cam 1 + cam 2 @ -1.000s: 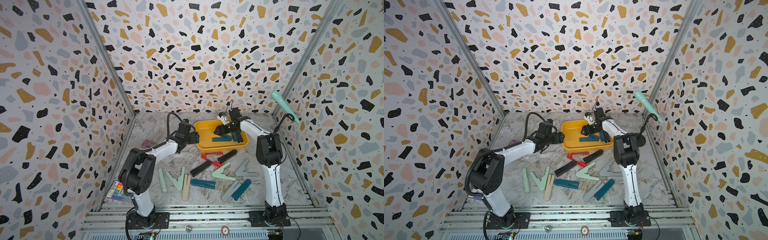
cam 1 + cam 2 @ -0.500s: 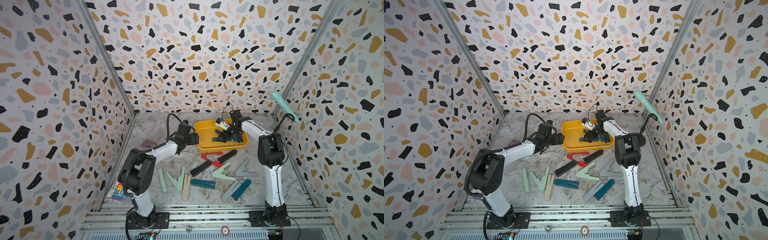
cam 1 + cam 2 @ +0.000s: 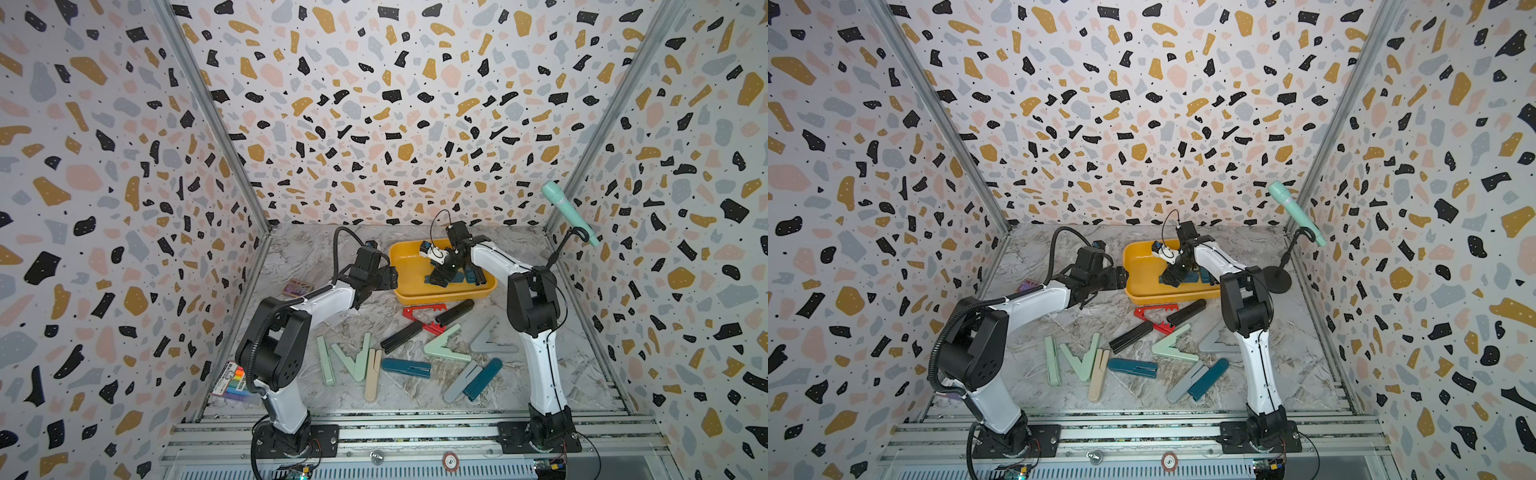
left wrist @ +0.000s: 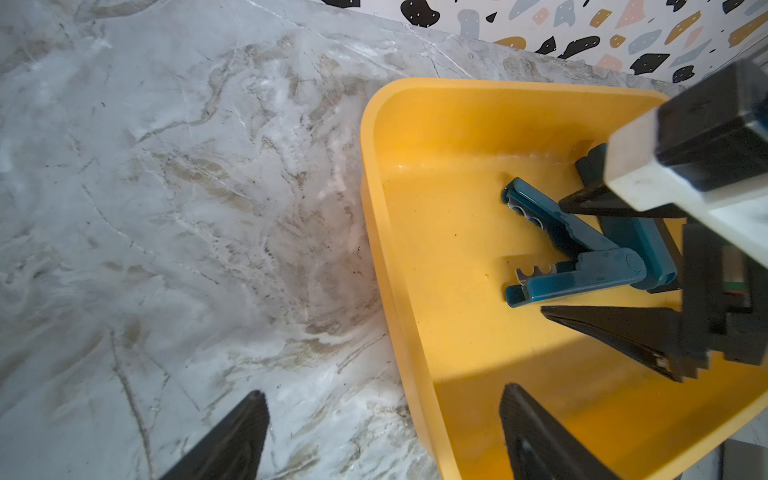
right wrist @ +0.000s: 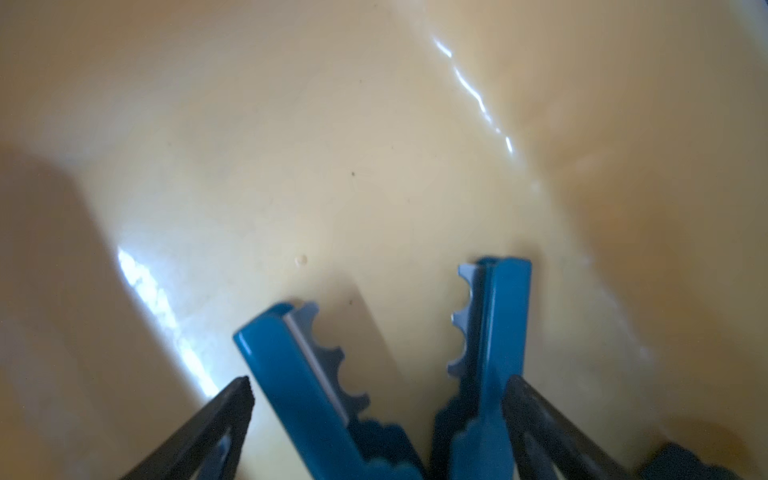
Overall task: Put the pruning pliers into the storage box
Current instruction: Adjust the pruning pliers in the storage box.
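Note:
The yellow storage box (image 3: 444, 296) (image 3: 1167, 297) stands at the back centre. My right gripper (image 3: 442, 276) (image 5: 379, 381) is low inside it and open, one finger on each side of a spread teal pruning pliers (image 5: 299, 374) (image 4: 582, 274) that lies on the box floor. More pliers, teal and black (image 3: 480, 274), lie beside it. My left gripper (image 3: 386, 276) (image 4: 383, 390) is open astride the box's left wall, gripping nothing. Several pliers lie on the table: red (image 3: 422, 316), black (image 3: 401, 336), mint (image 3: 442, 345), grey (image 3: 490, 343), teal (image 3: 405, 368), beige (image 3: 372, 374).
A mint microphone (image 3: 569, 212) on a black stand (image 3: 1277, 280) rises at the back right. A small purple card box (image 3: 297, 286) lies by the left wall, and a pack of markers (image 3: 232, 380) sits at the front left behind my left arm's base.
My right gripper has sunk lower into the box and shifted a little left, its jaws now wider round the teal pliers. The left arm has not moved.

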